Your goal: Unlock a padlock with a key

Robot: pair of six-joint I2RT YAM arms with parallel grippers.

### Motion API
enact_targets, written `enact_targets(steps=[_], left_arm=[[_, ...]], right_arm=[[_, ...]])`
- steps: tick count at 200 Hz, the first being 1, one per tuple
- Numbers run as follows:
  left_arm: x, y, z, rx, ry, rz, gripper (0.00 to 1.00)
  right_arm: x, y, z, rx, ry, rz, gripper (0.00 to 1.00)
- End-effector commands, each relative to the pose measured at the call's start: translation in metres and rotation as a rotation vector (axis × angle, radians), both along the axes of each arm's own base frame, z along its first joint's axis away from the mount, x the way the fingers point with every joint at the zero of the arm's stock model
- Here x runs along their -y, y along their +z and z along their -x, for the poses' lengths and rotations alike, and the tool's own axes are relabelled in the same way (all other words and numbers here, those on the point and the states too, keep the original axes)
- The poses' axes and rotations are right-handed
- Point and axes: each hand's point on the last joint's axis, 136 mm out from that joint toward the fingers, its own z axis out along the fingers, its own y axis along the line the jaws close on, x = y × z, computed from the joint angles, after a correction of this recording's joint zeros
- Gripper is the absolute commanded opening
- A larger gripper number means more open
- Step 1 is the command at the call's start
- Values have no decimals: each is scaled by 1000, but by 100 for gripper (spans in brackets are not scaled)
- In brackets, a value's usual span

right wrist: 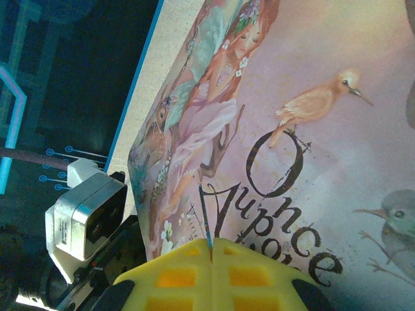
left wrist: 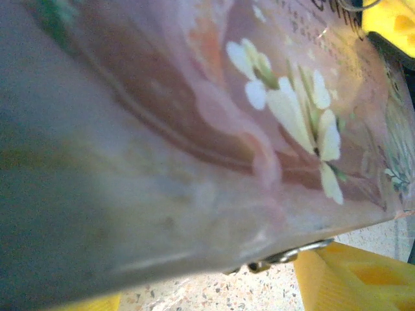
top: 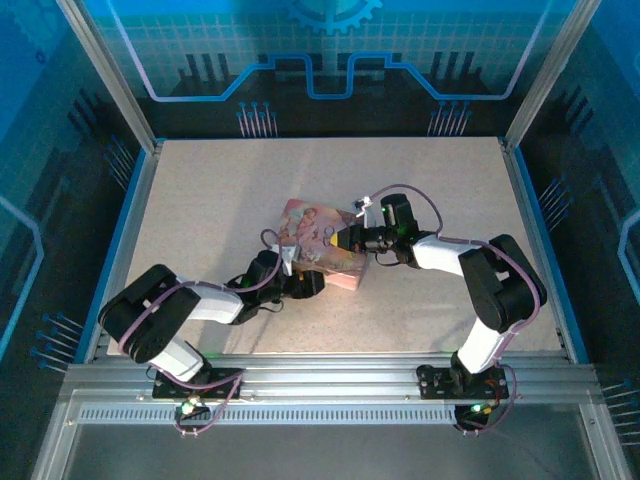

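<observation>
The pink illustrated box (top: 322,247) lies mid-table, tilted. My right gripper (top: 350,240) hovers over its right side. In the right wrist view its yellow fingers (right wrist: 175,278) are shut (right wrist: 211,245) on the key (right wrist: 205,217), a thin dark blade seen edge-on that points at the box lid (right wrist: 311,129). My left gripper (top: 297,268) sits at the box's near left edge, its fingers (left wrist: 350,278) wide apart (left wrist: 207,291) with bare table between them. The blurred box (left wrist: 194,129) looms just above. A small silver metal piece (left wrist: 285,254) hangs under its edge; I cannot tell whether it is the padlock.
The speckled table (top: 200,200) is fenced by aluminium rails (top: 330,375) in front and blue-edged walls at the sides. The left wrist's camera housing (right wrist: 84,217) sits close to the box's left side in the right wrist view.
</observation>
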Motion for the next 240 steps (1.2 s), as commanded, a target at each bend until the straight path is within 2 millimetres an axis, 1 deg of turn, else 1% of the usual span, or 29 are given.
enact_targets(steps=[1, 88, 184, 240], left_arm=[[8, 5, -1, 21, -10, 25, 68], [10, 10, -3, 33, 4, 17, 55], [9, 10, -11, 30, 60, 30, 49], [12, 7, -15, 16, 74, 31, 44]], right_arm=[[9, -49, 16, -143, -26, 108, 0], [7, -49, 18, -145, -23, 109, 0], [4, -47, 20, -137, -17, 106, 0], [4, -50, 23, -145, -17, 113, 0]])
